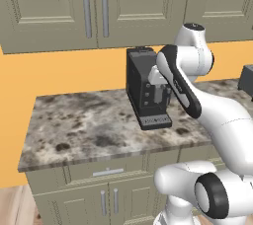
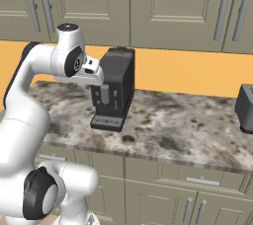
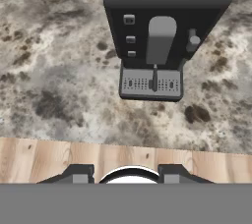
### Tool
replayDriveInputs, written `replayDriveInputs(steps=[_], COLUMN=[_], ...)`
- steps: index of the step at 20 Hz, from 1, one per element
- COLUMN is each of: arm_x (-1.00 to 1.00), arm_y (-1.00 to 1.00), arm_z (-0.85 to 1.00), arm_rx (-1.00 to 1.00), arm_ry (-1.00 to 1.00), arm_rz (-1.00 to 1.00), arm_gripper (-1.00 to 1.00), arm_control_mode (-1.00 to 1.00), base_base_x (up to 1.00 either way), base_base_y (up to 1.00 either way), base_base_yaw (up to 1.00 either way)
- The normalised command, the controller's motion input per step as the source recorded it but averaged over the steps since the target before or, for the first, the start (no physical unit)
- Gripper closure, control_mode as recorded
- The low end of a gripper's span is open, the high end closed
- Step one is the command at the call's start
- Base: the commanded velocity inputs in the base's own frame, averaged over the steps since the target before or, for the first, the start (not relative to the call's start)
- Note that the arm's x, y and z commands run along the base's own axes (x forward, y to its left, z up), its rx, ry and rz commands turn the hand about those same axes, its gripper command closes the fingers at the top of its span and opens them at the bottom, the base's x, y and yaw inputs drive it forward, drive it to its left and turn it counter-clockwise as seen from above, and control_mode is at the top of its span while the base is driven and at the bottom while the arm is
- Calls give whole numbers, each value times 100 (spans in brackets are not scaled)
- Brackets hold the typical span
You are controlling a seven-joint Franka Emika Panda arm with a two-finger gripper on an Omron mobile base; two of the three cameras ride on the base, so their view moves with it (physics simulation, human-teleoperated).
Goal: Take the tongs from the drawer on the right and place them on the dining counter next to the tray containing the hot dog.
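The arm stands folded high in front of a speckled stone tabletop (image 1: 84, 130) that runs along the orange wall, with beige cabinets above and closed drawers below. A black coffee machine (image 3: 157, 36) sits on this tabletop, its drip grille facing the robot; a dark appliance (image 2: 245, 108) stands at the far right edge. The tool (image 3: 125, 174) hangs above the front edge of the tabletop, pointing down at the machine and the wood floor (image 3: 49, 159); its two tips stand partly apart with nothing between them, so it holds nothing. The drawer on the right (image 2: 197, 179) is shut, its handle facing out, so the tongs are presumably still inside, hidden. Judged from this, the task is at its start: the raised, tucked pose suits travel or reorienting before reaching for the handle.
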Motion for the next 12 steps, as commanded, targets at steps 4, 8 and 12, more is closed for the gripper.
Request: replayDriveInputs(steps=[4,8,12], arm_x=[0,0,0], arm_y=[-4,0,0], arm_z=[0,0,0], arm_rx=[0,0,0], arm_ry=[0,0,0], arm_rz=[0,0,0], arm_gripper=[-100,-100,-100], arm_control_mode=[-100,-100,-100], base_base_x=[0,0,0], base_base_y=[0,0,0], base_base_yaw=[0,0,0])
